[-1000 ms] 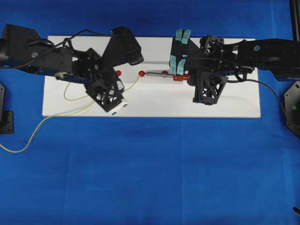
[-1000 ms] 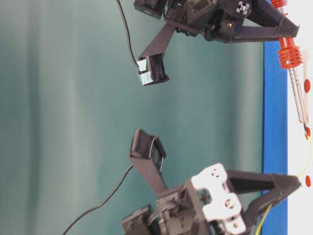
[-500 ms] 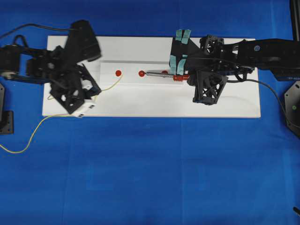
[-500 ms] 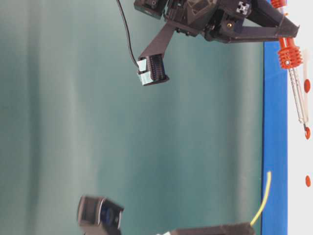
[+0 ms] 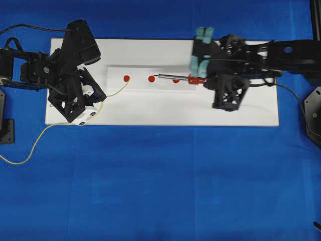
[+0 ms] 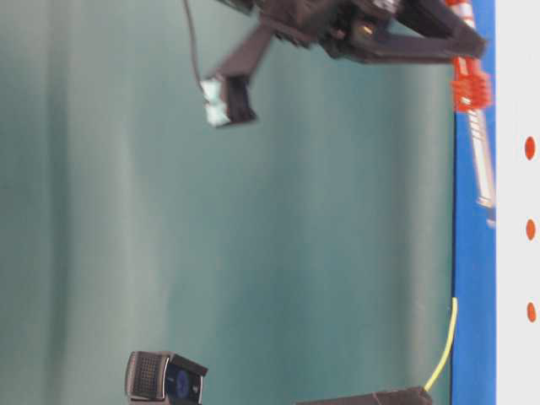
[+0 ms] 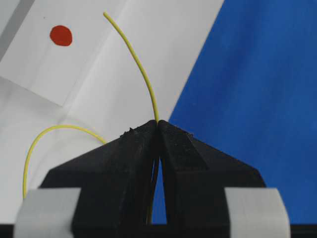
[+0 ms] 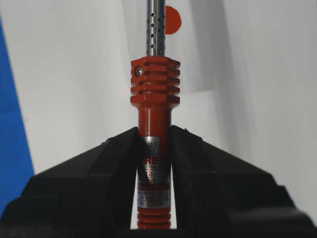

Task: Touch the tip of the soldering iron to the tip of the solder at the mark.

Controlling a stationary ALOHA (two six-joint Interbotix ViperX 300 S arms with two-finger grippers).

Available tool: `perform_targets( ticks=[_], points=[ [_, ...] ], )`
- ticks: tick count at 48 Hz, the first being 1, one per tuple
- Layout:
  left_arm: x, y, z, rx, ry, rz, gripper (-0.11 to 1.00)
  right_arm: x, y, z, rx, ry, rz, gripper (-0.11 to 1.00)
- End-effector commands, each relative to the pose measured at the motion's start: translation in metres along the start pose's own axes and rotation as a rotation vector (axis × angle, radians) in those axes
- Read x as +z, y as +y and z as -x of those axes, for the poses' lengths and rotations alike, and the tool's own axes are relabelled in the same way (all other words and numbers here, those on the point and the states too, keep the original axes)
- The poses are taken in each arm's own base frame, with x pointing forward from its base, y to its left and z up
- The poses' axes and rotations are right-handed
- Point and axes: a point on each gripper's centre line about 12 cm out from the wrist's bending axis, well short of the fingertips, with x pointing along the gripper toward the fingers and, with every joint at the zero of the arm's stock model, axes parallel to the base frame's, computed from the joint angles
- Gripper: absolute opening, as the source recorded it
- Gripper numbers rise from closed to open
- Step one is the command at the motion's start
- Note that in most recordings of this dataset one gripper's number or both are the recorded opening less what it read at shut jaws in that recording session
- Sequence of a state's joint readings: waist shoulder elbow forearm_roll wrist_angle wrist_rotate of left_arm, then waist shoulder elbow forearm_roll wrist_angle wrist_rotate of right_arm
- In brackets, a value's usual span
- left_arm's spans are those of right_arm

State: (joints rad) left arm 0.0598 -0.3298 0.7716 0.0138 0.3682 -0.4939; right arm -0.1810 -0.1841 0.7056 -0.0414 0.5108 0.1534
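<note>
About midway between the long edges of the white board (image 5: 160,108), we see the soldering iron (image 5: 176,78) lying level. Its long line runs along the board, the same way as the board's long edges. Its tip points toward the left short edge, and its red handle is on the right. The tip ends by the middle red dot, and it is not touching the solder (image 5: 116,91).

The right claw (image 8: 154,144) is closed on the red handle. In the right wrist view, the black fingers (image 8: 111,163) squeeze the handle from both sides, and the silver shaft sticks out past them. The top of that picture cuts off the shaft, so we cannot see the tip there.

The solder is a thin yellow wire. Its free end sticks out from the left claw (image 7: 158,124) and bends up toward the left red dot (image 7: 61,35). The end stops close to that dot, near the left part of the board. The left claw is closed on the wire, which is pinched right at the fingertips (image 7: 136,136).

From above, the left arm hides part of the wire. The rest of it trails off the board's near edge onto the blue cloth (image 5: 160,181). The table-level view is blurry, and most of the left claw is cut off there.
</note>
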Motion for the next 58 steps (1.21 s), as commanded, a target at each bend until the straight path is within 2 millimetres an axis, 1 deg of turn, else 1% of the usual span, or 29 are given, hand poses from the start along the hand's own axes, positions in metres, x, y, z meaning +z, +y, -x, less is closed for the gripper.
perform_targets(
  ticks=[1,8,16,25,29,39,43,53,58],
  points=[
    [0.006,-0.004,0.006,-0.016,-0.028,-0.001,0.02,0.003,0.0,0.023,0.007,-0.073,0.003,0.06],
    [0.005,-0.003,0.006,-0.015,-0.027,-0.001,0.02,-0.013,-0.003,0.037,0.009,-0.089,-0.012,0.06],
    [0.006,-0.004,0.006,-0.016,-0.028,-0.001,0.02,-0.028,-0.005,0.044,0.006,-0.077,-0.043,0.07],
    [0.01,-0.006,0.003,-0.018,-0.032,-0.002,0.02,-0.029,-0.005,0.043,0.004,-0.069,-0.044,0.07],
    [0.018,-0.01,-0.002,-0.028,-0.051,-0.007,0.02,-0.028,-0.005,0.042,0.004,-0.068,-0.044,0.07],
    [0.043,-0.023,-0.03,-0.031,-0.058,-0.027,0.02,-0.029,-0.006,0.041,-0.001,-0.065,-0.038,0.06],
    [0.051,-0.028,-0.046,-0.022,-0.04,-0.036,0.02,-0.03,-0.006,0.042,-0.004,-0.063,-0.034,0.06],
    [0.063,-0.031,-0.081,0.008,0.01,-0.047,0.02,-0.036,-0.009,0.043,-0.018,-0.037,-0.03,0.06],
    [0.066,-0.032,-0.095,0.014,0.02,-0.051,0.02,-0.037,-0.01,0.043,-0.022,-0.035,-0.026,0.06]
  ],
)
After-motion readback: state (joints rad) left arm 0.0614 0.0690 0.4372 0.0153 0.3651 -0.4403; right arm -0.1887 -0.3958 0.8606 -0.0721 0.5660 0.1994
